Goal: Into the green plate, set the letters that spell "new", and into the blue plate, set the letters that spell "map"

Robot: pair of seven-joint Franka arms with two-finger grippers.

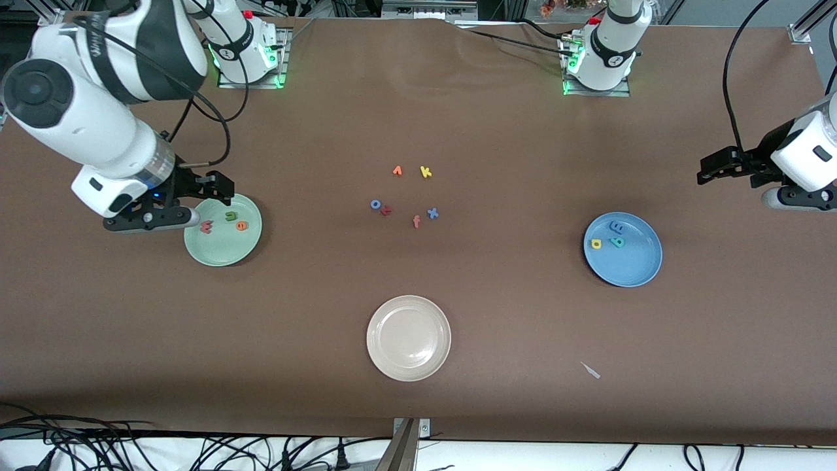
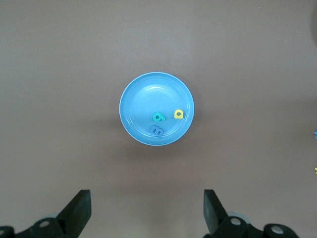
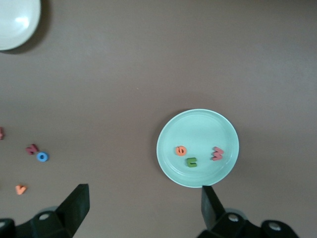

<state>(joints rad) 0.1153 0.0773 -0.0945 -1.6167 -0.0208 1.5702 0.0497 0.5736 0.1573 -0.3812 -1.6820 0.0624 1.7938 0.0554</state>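
Note:
The green plate [image 1: 222, 252] holds the red-pink "w" [image 1: 206, 227], the dark green "n" [image 1: 231, 216] and the orange "e" [image 1: 241, 226]. My right gripper [image 1: 208, 199] hangs open and holds nothing over the plate's rim, toward the right arm's end. In the right wrist view, the plate [image 3: 198, 126] lies just off one finger of the gripper [image 3: 145, 206]. The blue plate [image 1: 637, 265] carries the blue "m" [image 1: 616, 226], the yellow letter [image 1: 596, 244] and the teal letter [image 1: 616, 242]. My left gripper [image 1: 709, 167] waits open over bare table. The left wrist view shows the plate [image 2: 143, 96] ahead of its gripper [image 2: 147, 208].
A cream-white plate [image 1: 409, 366] sits nearer the front camera at mid-table. Loose letters lie in the middle: orange "v" [image 1: 397, 171], yellow "k" [image 1: 426, 172], blue "o" [image 1: 375, 204], reddish "f" [image 1: 416, 222], blue "x" [image 1: 432, 212]. A small pale scrap [image 1: 590, 370] lies near the front.

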